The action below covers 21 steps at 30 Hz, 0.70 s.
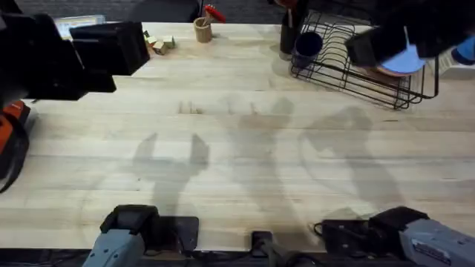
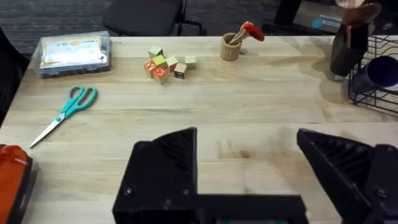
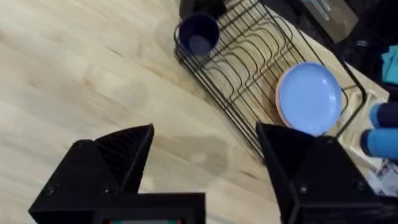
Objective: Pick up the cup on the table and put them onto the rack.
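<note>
The navy cup (image 1: 306,46) sits in the left end of the black wire rack (image 1: 356,74) at the table's far right, with nothing gripping it. In the right wrist view the cup (image 3: 198,34) shows its open mouth at the rack's (image 3: 249,68) corner. My right gripper (image 3: 205,168) is open and empty, hovering above the bare table beside the rack; from overhead it (image 1: 371,48) looms dark over the rack. My left gripper (image 2: 245,165) is open and empty, raised over the far left (image 1: 111,48). The left wrist view catches the cup (image 2: 380,71) and the rack (image 2: 367,93) at its edge.
A blue plate (image 3: 309,96) stands in the rack. A black utensil holder (image 2: 348,43) stands next to it. A wooden cup (image 2: 231,46), toy blocks (image 2: 165,65), teal scissors (image 2: 68,109) and a clear box (image 2: 74,53) lie along the far left of the table (image 1: 237,148).
</note>
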Each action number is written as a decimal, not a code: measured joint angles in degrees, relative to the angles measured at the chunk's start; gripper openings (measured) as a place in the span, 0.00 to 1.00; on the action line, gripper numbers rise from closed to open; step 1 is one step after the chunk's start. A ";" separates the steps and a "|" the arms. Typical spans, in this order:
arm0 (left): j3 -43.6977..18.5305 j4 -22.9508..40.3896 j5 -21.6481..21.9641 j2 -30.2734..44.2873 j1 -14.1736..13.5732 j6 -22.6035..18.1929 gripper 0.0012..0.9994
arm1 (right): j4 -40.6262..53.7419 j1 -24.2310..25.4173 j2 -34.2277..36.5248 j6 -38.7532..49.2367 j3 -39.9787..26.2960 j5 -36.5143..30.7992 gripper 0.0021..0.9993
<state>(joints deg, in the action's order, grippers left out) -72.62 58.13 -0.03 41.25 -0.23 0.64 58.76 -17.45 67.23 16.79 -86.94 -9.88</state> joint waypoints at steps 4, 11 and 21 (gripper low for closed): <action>0.00 -0.01 0.00 0.00 0.00 -0.01 0.99 | 1.49 0.00 -3.94 0.23 3.95 -1.71 1.00; 0.00 0.00 0.00 0.00 0.00 0.00 0.99 | 9.06 0.00 -7.71 -1.77 6.47 -3.03 1.00; 0.02 0.00 0.00 -0.01 0.00 -0.02 0.99 | 9.03 0.00 -7.70 -14.02 11.48 -3.00 1.00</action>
<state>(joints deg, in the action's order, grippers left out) -72.60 58.13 -0.03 41.25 -0.23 0.63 67.79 -17.45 59.53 2.77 -75.46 -12.88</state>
